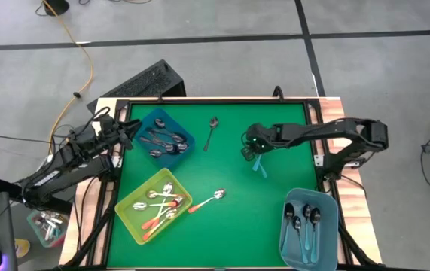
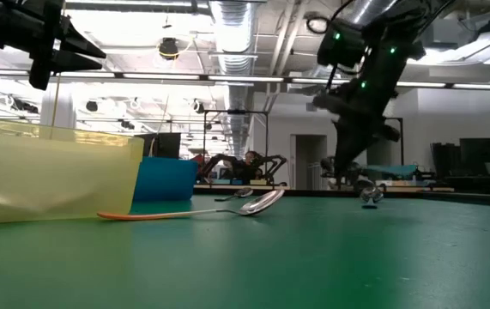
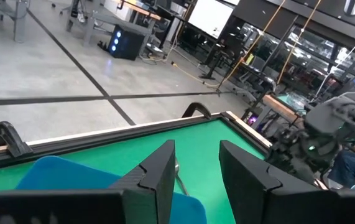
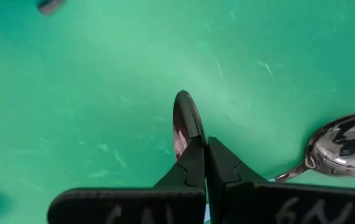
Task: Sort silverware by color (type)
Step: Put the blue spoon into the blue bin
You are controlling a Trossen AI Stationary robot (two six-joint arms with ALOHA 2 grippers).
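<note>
Right end effector (image 1: 249,151) hangs over mid-table, fingers pinched on a teal-handled spoon (image 1: 258,164) whose handle trails toward 5 o'clock in the high view; in the right wrist view its dark bowl (image 4: 186,121) juts forward from between the closed fingers. Its matching light-blue bin (image 1: 327,239) lies toward 5 o'clock, nearest this arm. Left end effector (image 3: 196,174), jaws narrowly parted and empty, waits above the dark-blue bin (image 1: 187,137) at the table's 10 o'clock. A grey spoon (image 1: 211,132) lies loose at 12 o'clock, long axis running 12 to 6; an orange-handled spoon (image 1: 205,201) lies beside the yellow bin (image 1: 128,218).
</note>
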